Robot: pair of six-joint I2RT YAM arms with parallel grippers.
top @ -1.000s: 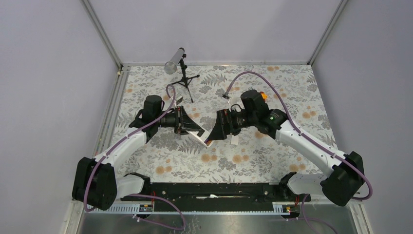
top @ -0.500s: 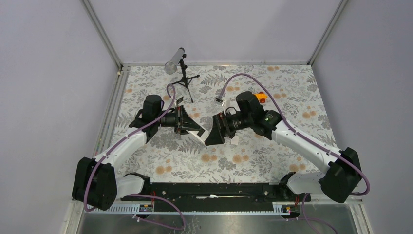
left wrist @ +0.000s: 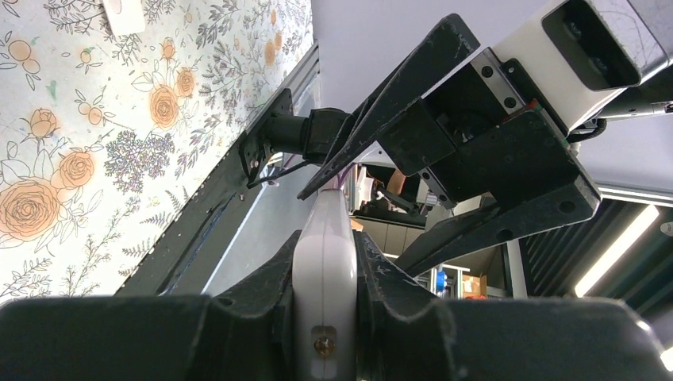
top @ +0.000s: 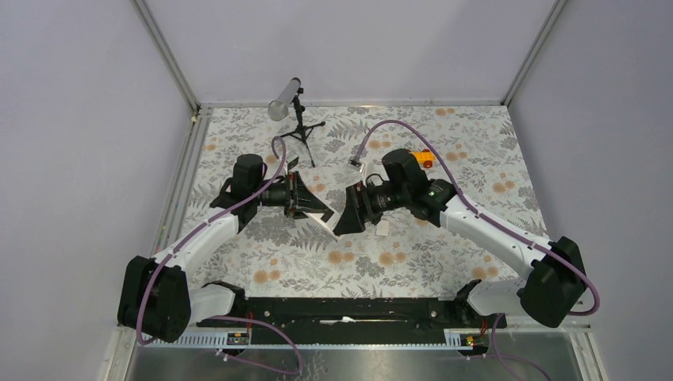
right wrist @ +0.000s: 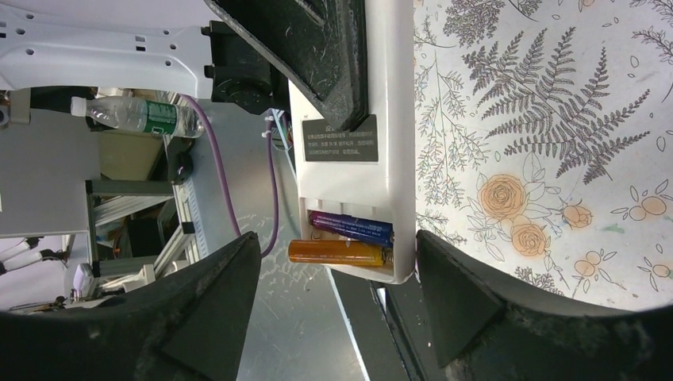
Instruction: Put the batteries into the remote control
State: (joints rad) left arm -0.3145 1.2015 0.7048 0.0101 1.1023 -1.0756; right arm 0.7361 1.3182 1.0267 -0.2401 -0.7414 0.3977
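1. Gripping the remote control [right wrist: 390, 119] by its two faces, the left gripper [top: 317, 211] is closed tight on it; the left wrist view shows the handset edge-on, pinched between both fingers, its free end pointing at the right arm.
2. The remote is held in the air above the middle of the flowered table [top: 413, 262], tilted, between the two wrists.
3. The right wrist view looks at the white back of the remote, which carries a dark label [right wrist: 340, 139]. The battery bay at the free end is uncovered.
4. Both cells lie side by side, lengthwise across the bay: the blue-purple battery [right wrist: 353, 228] in it, nearer the label, the orange battery [right wrist: 337, 252] sticking out over its side edge, nearer the end of the handset.
5. The right gripper [right wrist: 337, 242] has its jaws parted, one finger on each side of the battery end. On the left of that view there is a clear gap between finger and remote. On the right the finger sits just beside the edge; I cannot tell whether it touches.
6. A small white flat piece [top: 383, 228] lies on the table just below the right wrist.
7. An orange toy car [top: 424, 157] sits behind the right arm, and a small tripod stand with a grey tube [top: 298, 119] is at the back, left of centre.
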